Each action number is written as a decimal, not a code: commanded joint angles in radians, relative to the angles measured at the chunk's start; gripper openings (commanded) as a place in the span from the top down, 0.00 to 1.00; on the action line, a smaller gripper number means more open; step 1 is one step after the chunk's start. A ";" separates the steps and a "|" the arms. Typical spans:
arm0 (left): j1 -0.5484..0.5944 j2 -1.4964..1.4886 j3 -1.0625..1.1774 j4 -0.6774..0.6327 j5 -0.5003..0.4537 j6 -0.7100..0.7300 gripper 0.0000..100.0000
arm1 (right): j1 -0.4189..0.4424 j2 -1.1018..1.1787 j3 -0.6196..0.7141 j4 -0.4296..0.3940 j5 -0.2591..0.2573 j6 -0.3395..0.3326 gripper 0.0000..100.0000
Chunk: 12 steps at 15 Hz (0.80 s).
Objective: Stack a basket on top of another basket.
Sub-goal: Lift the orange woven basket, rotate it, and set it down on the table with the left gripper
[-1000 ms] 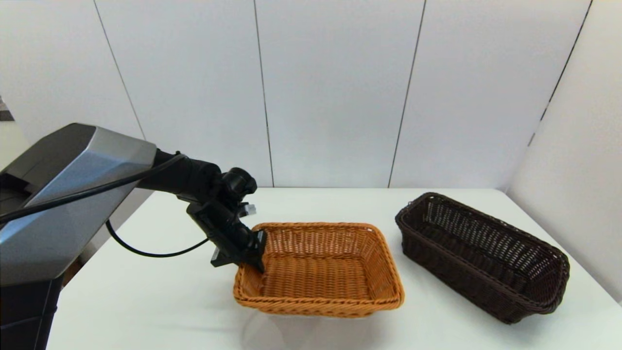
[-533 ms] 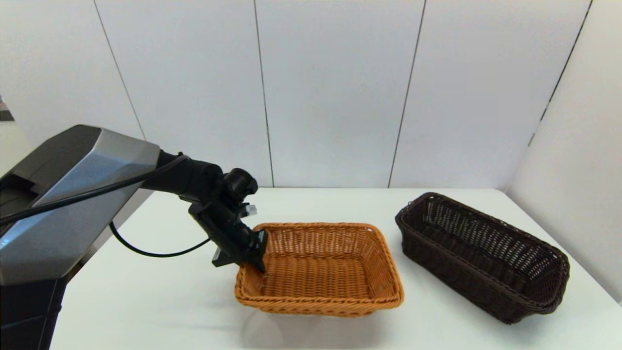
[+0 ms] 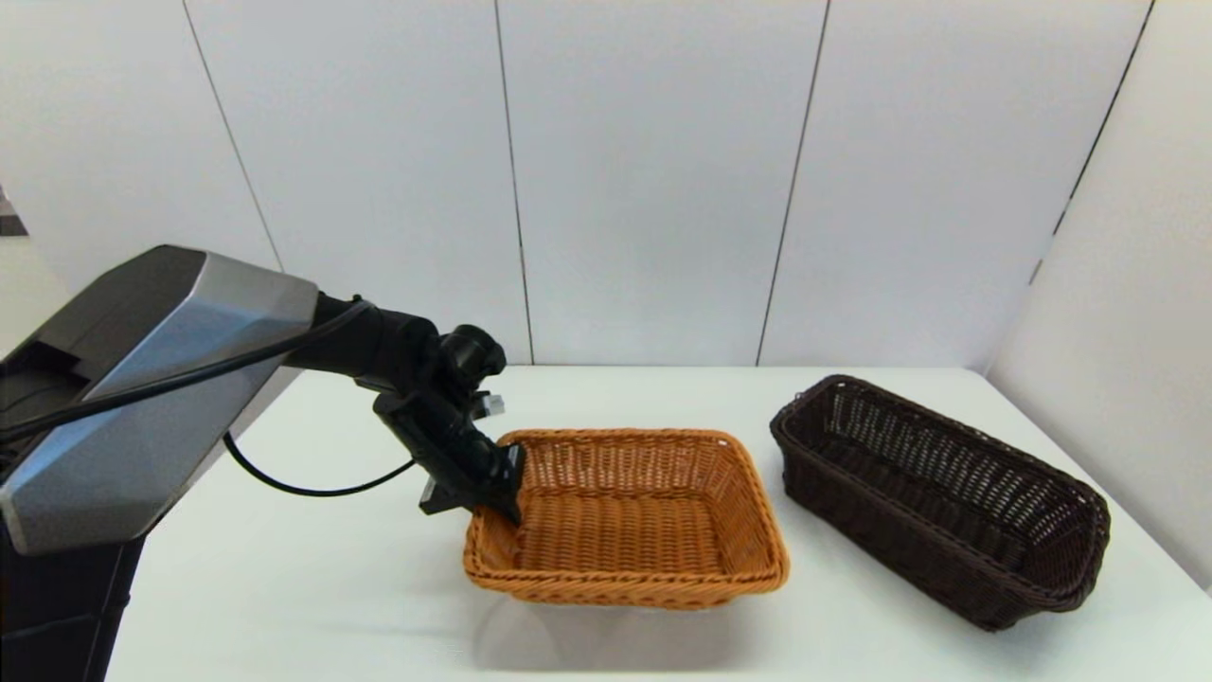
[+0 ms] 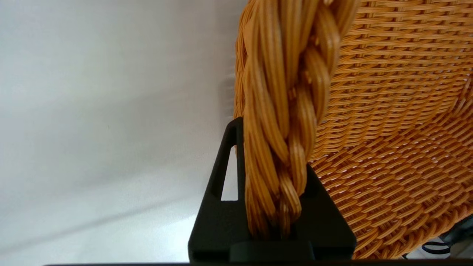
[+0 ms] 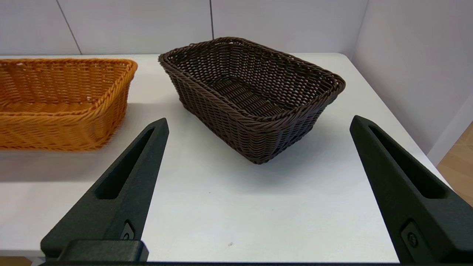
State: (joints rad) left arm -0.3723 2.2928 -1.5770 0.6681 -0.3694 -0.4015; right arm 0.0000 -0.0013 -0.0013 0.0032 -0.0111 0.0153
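Orange-tan basket [image 3: 627, 516] rim pinched by left gripper [image 3: 492, 497] | dark brown basket [image 3: 937, 493] apart | right gripper [image 5: 258, 184] spread

My smooth white rectangular table [image 3: 312, 606], pale grey panelled wall [image 3: 644, 180] behind it with thin dark vertical seams, a plain white side partition [image 3: 1127, 313] at my right, light wooden floor [image 5: 460, 162] beyond it, soft even light
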 commanded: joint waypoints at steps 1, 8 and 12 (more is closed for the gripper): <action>-0.002 0.011 -0.011 0.004 -0.002 -0.003 1.00 | 0.000 0.000 0.000 0.000 0.000 0.000 0.00; -0.002 0.016 -0.012 0.007 -0.003 -0.003 1.00 | 0.000 0.000 0.000 0.000 0.000 0.000 0.00; 0.000 0.016 -0.011 0.007 -0.003 -0.003 0.00 | 0.000 0.000 0.001 0.000 0.000 0.000 0.00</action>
State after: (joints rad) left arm -0.3736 2.3087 -1.5894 0.6706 -0.3717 -0.4026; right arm 0.0000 -0.0013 -0.0009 0.0028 -0.0104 0.0153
